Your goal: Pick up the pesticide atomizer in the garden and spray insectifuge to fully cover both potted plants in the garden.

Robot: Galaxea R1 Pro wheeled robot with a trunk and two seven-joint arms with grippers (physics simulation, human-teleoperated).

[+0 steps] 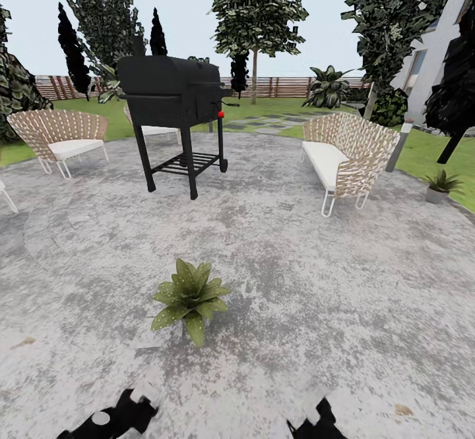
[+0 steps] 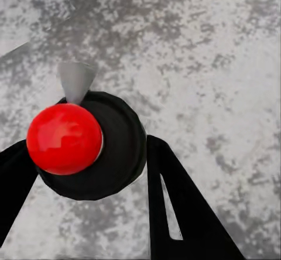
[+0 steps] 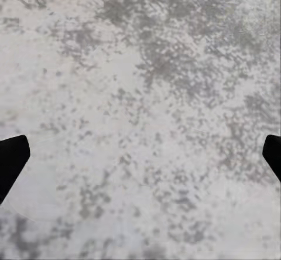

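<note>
In the left wrist view, the pesticide atomizer (image 2: pixel 117 149) appears from above as a round dark body with a red top. My left gripper (image 2: pixel 88 154) is shut on it, one black finger on each side, above the mottled paving. One potted plant (image 1: pixel 191 299), a speckled green rosette, sits on the patio just ahead of my arms. A second potted plant (image 1: pixel 439 185) in a grey pot stands far right at the lawn's edge. My left gripper (image 1: pixel 125 412) and right gripper (image 1: pixel 316 419) sit low in the head view. The right gripper (image 3: pixel 140 160) is open over bare paving.
A black grill (image 1: pixel 175 96) on legs stands ahead on the patio. A wicker chair (image 1: pixel 59 139) is at left and a wicker sofa (image 1: pixel 346 159) at right. A grey bollard lamp (image 1: pixel 399 146) stands behind the sofa. Fence, lawn and trees lie beyond.
</note>
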